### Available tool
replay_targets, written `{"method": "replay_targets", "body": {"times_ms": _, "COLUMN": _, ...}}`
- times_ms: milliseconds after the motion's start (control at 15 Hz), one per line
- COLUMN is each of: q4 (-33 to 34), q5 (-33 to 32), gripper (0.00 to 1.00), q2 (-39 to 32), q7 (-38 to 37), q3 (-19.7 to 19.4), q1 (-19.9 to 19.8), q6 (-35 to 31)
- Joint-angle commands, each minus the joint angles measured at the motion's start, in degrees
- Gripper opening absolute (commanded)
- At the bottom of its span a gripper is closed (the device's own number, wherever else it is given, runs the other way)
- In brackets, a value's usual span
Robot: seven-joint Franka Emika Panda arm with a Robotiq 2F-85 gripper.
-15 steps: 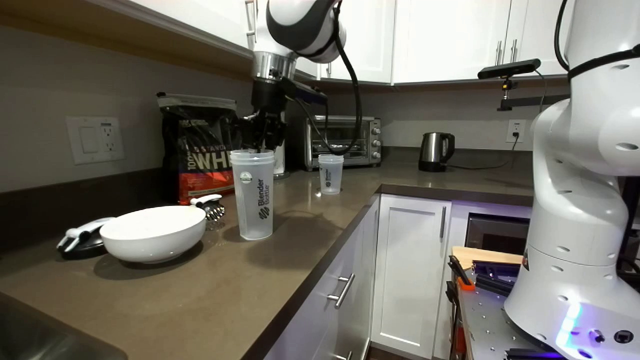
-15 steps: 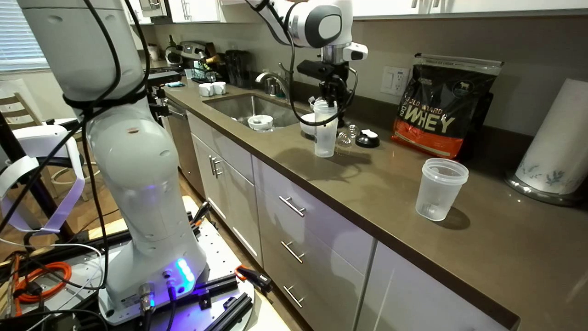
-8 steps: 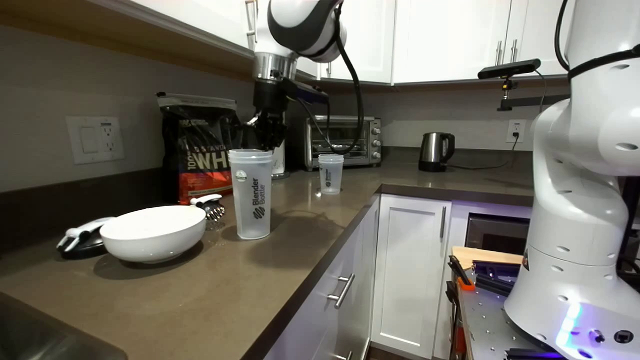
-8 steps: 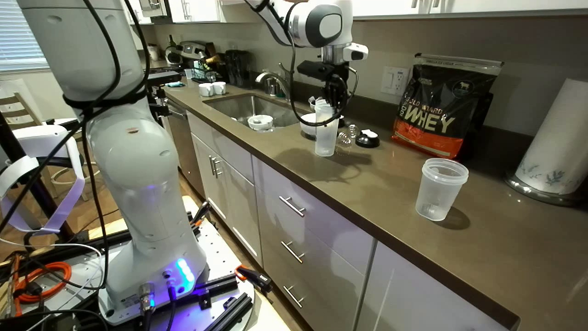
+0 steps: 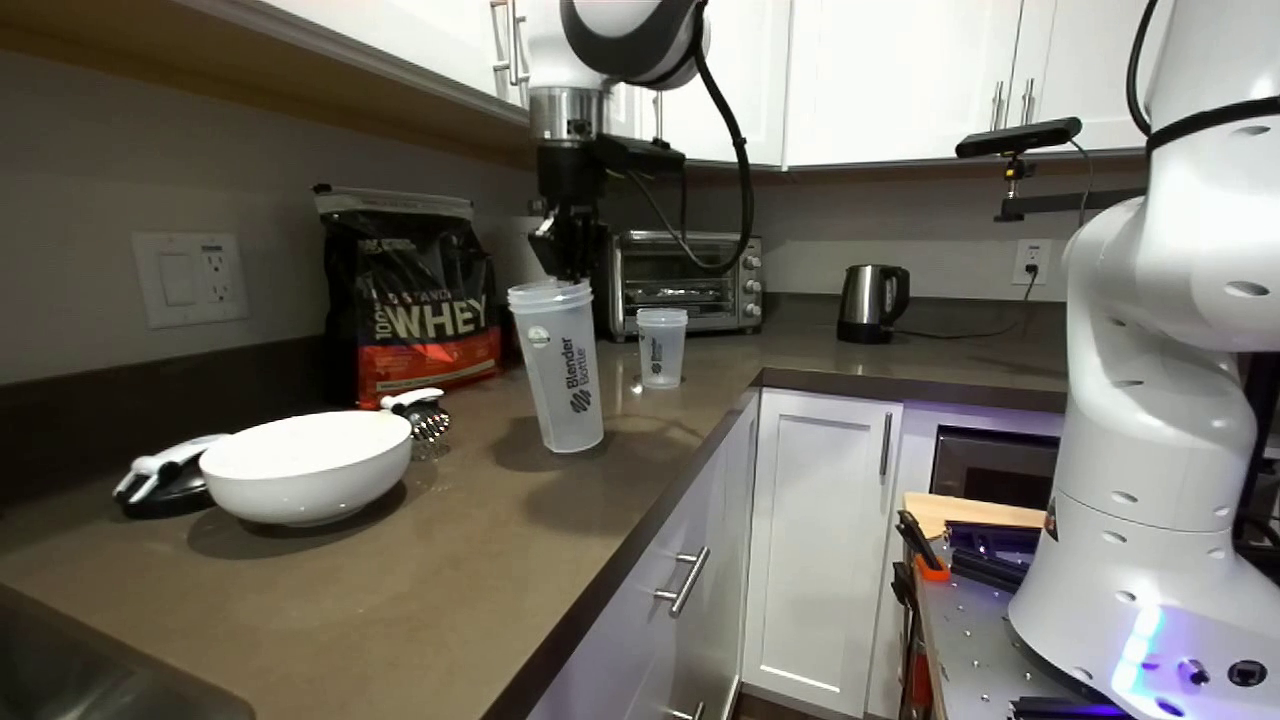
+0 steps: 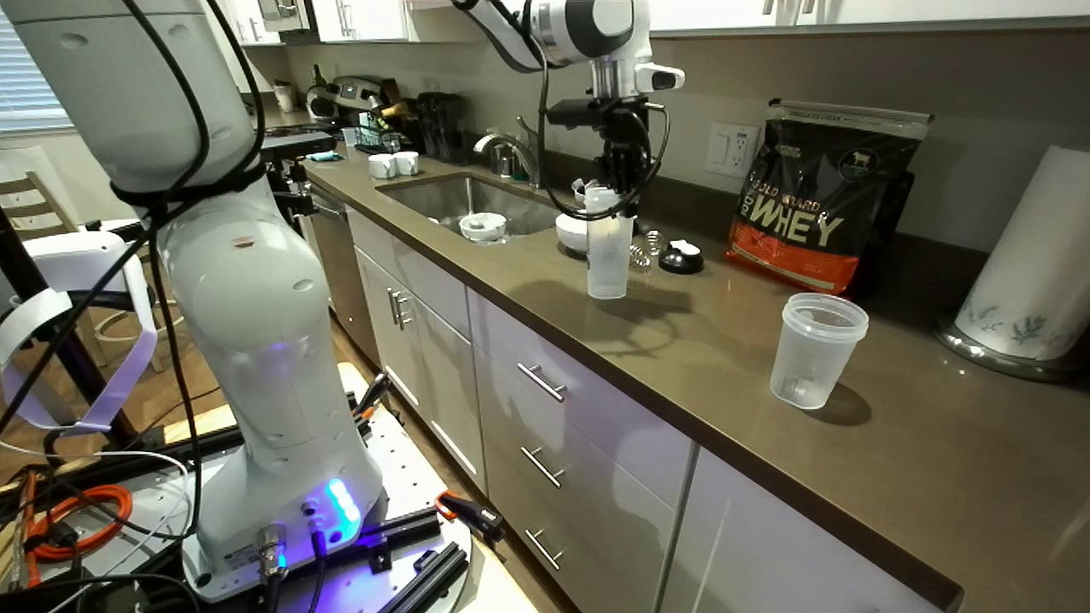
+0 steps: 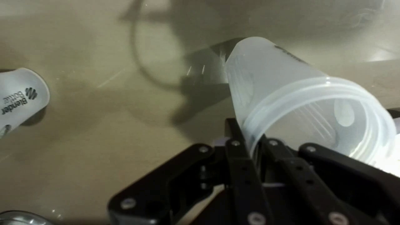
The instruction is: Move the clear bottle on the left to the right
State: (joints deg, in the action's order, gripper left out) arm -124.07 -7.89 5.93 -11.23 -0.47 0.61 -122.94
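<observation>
Moving the bottle well takes slow travel — the fingers pinch only its rim and it leans, at or just above the counter between bowl and smaller cup — and a level set-down.

The arm is glossy white and rounded, dotted with small oval dents. A black strap is wrapped around it, and heavy black cables run alongside. In an exterior view the base shows a light strip glowing bright blue — a silver plug and a dark bluish plug sit nearby. Nearer the gripper come a dark grey band, a silver collar, a white knob with a dark oval, a flat black box and a looping black cord. The gripper itself is mostly black — jointed bars with silver screws, and slim fingers pierced by small dark holes.
</observation>
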Motion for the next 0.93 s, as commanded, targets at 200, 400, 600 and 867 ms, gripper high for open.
{"method": "replay_targets", "body": {"times_ms": 200, "q4": -5.7, "q5": 0.8, "gripper": 0.05, "q2": 7.2, "q7": -0.4, "q3": -2.3, "q1": -3.5, "q6": 0.3}}
{"method": "replay_targets", "body": {"times_ms": 400, "q4": -8.9, "q5": 1.7, "gripper": 0.05, "q2": 8.9, "q7": 0.0, "q3": -4.0, "q1": -5.2, "q6": -1.0}}
{"method": "replay_targets", "body": {"times_ms": 600, "q4": -11.1, "q5": 1.7, "gripper": 0.05, "q2": 10.0, "q7": 0.1, "q3": -5.2, "q1": -6.6, "q6": -1.8}}
{"method": "replay_targets", "body": {"times_ms": 867, "q4": -12.6, "q5": 1.1, "gripper": 0.05, "q2": 10.9, "q7": 0.1, "q3": -6.2, "q1": -8.1, "q6": -4.1}}
